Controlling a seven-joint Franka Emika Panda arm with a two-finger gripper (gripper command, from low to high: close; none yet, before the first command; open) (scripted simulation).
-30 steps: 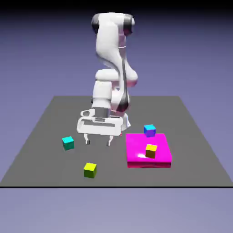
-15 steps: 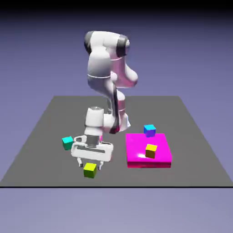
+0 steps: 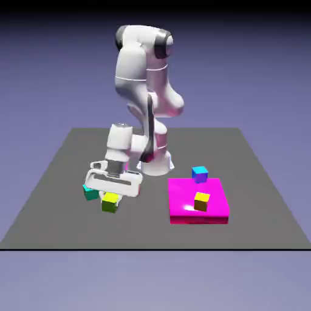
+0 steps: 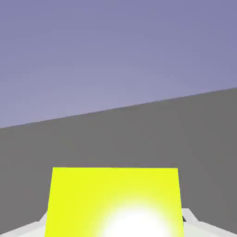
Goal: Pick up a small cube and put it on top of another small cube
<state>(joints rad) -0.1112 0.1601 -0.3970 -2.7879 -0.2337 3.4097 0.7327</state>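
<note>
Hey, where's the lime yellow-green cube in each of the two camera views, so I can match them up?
Exterior view: the lime cube sits left of center, under the gripper, beside the teal cube.
Hand view: the lime cube fills the bottom middle, between the finger tips.
Shared landmark: the grey table.

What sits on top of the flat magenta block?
On the flat magenta block, a small yellow cube with an orange-brown side rests near the front edge. A blue cube with a purple side stands at its far edge; whether on it or behind it cannot be told.
</note>
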